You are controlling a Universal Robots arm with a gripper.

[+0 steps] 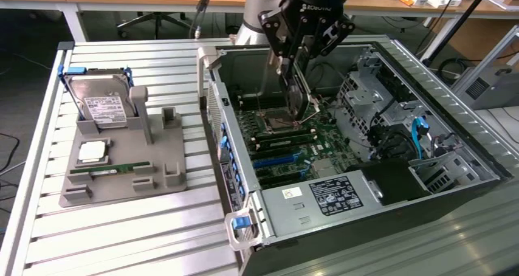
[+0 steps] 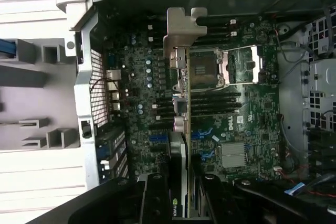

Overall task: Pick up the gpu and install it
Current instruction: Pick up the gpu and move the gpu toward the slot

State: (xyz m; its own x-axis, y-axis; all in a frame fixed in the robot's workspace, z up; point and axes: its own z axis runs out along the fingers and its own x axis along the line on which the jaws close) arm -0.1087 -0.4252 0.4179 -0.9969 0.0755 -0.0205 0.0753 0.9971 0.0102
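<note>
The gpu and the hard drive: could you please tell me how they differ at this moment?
The gpu is dark with a silver bracket; the hard drive is silver with a white label. The gpu hangs clamped in the gripper over the motherboard; the hard drive stands in the grey holder outside the case. Neither lies flat.

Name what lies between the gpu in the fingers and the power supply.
In the exterior view, motherboard lies between gpu and power supply: black memory slots, then blue expansion slots.

One gpu (image 1: 295, 95), one hard drive (image 1: 101, 103), one memory stick (image 1: 109, 168), one computer case (image 1: 389, 239), one grey holder (image 1: 121, 189).
</note>
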